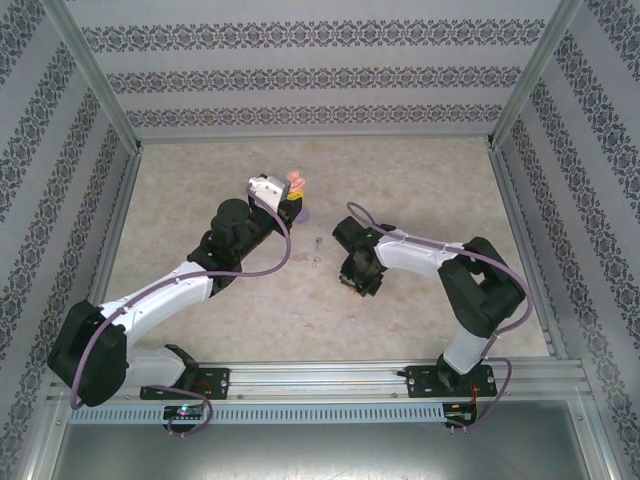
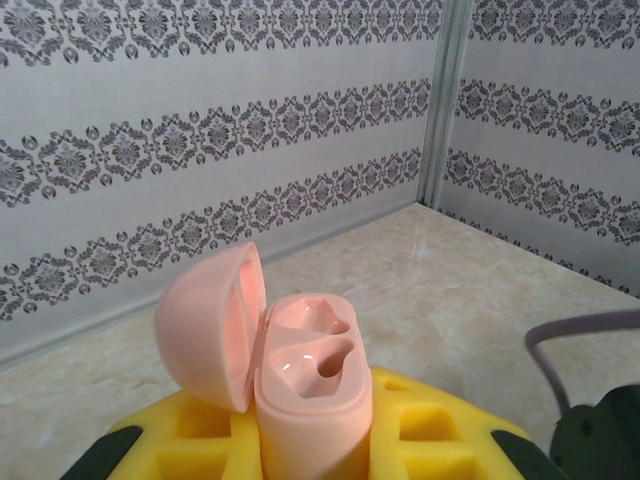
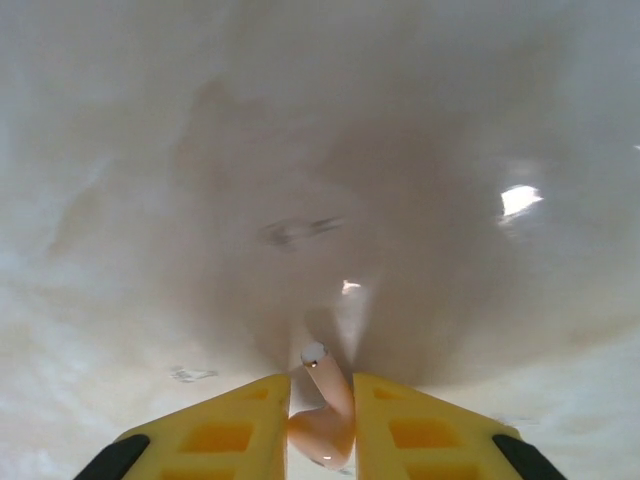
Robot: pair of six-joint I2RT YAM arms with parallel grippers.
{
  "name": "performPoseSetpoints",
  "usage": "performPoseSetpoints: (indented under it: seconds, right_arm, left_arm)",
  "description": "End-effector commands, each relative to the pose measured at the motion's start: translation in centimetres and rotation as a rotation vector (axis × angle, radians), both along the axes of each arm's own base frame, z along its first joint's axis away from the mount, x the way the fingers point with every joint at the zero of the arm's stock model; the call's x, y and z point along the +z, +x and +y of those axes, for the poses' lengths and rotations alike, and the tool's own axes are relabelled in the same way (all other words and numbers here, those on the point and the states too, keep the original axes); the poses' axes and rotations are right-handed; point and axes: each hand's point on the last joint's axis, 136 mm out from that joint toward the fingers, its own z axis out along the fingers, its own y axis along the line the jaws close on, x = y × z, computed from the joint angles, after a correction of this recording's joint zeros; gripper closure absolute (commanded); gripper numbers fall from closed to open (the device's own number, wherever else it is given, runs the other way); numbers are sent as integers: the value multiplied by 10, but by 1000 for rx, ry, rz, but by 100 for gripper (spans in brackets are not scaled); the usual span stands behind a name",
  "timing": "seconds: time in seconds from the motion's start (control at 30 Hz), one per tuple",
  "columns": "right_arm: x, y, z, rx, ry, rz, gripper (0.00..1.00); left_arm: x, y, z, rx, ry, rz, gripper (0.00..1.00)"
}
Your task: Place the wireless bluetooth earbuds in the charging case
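Now right gripper (image 3: 321, 382) clamps pink earbud (image 3: 322, 435), stem toward table (image 3: 300, 150); left gripper (image 2: 310, 405) holds upright open case (image 2: 305, 360).

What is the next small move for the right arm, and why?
Probably lift the right end effector and carry its pink earbud toward the pink case held in the left end effector: the lid is open, both sockets look empty, and the earbud is low over the table.
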Motion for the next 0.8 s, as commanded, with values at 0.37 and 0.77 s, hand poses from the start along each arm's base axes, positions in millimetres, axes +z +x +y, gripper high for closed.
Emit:
performPoseSetpoints:
  seconds: [0.37, 0.77]
  right_arm:
    - [50, 30, 31, 75, 75, -185, 42]
    - [44, 67, 37, 188, 166, -181, 45]
  left_arm:
    - [51, -19, 28, 73, 13, -43, 100]
    - [52, -23, 41, 99, 2, 8, 100]
